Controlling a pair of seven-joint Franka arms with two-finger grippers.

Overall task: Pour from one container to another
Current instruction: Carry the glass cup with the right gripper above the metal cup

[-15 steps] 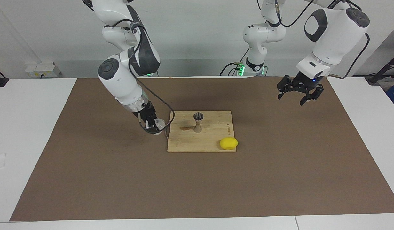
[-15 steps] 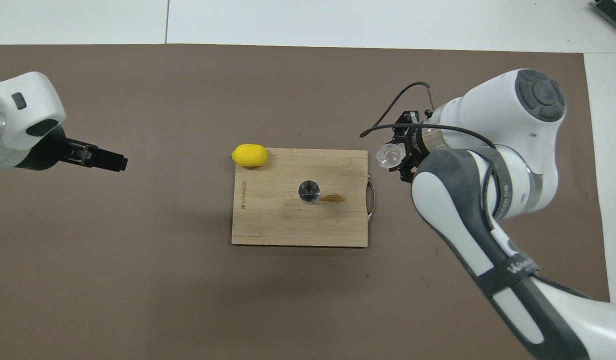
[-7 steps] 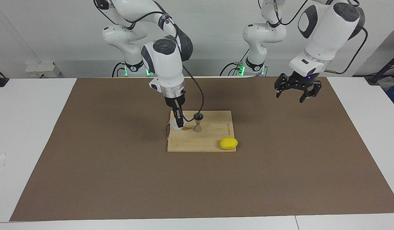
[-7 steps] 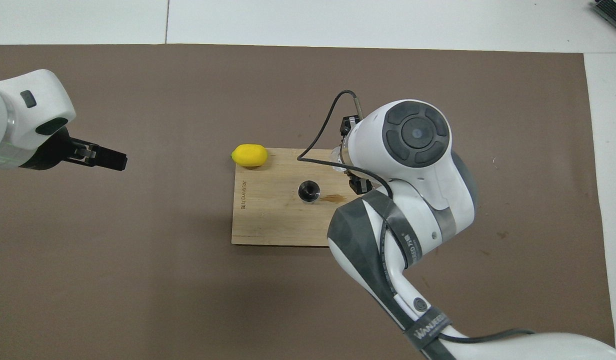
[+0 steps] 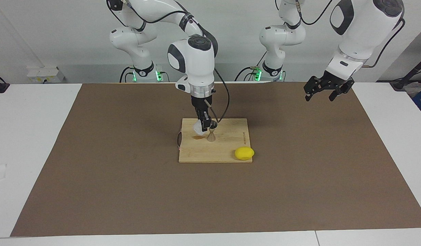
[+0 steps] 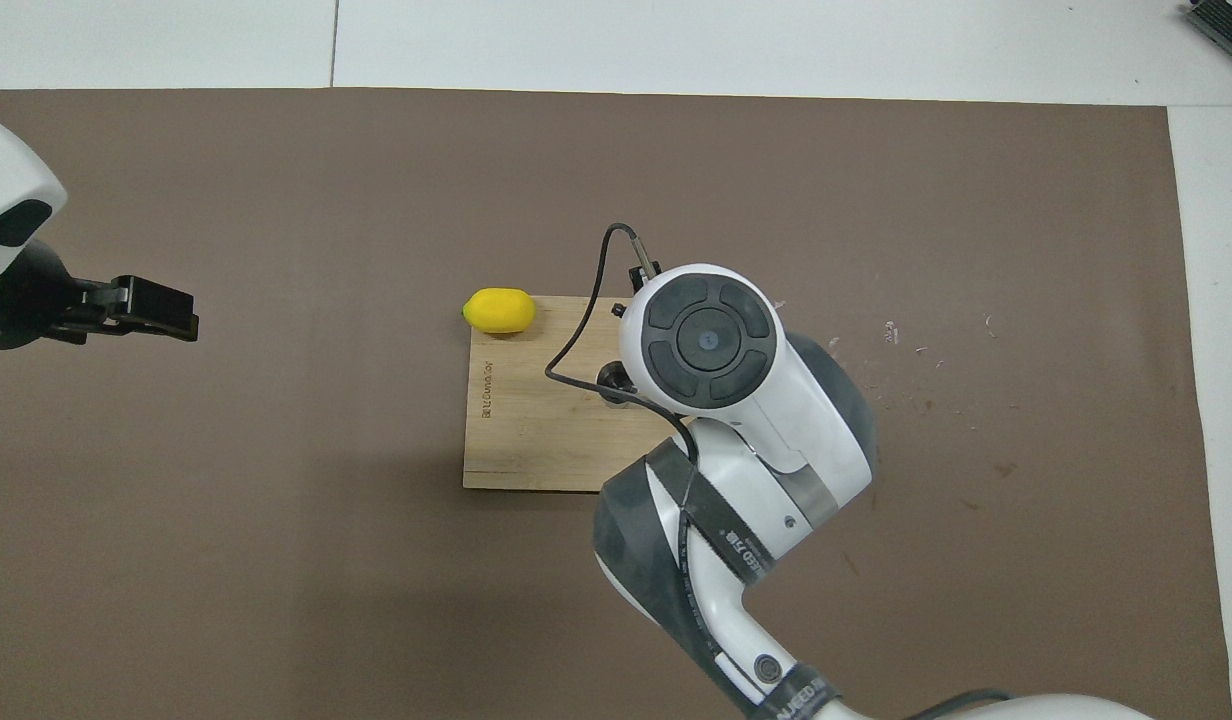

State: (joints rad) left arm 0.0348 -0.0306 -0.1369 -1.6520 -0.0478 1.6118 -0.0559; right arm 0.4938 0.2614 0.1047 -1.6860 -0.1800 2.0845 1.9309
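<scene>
Right tool [image 5: 204, 127] clamped on clear cup [image 5: 198, 127], held at frame centre just beside jigger [image 5: 212, 134] mouth, jigger upright. Left tool [image 5: 325, 89] spread wide, parked upper right.

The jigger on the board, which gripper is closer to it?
Right. The right gripper holds the clear cup right beside the jigger; the left gripper waits, open, over the mat toward its own end.

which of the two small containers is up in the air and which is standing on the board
The clear cup is off the board, held in the right claw. The metal jigger stands upright on the cutting board, beside it.
</scene>
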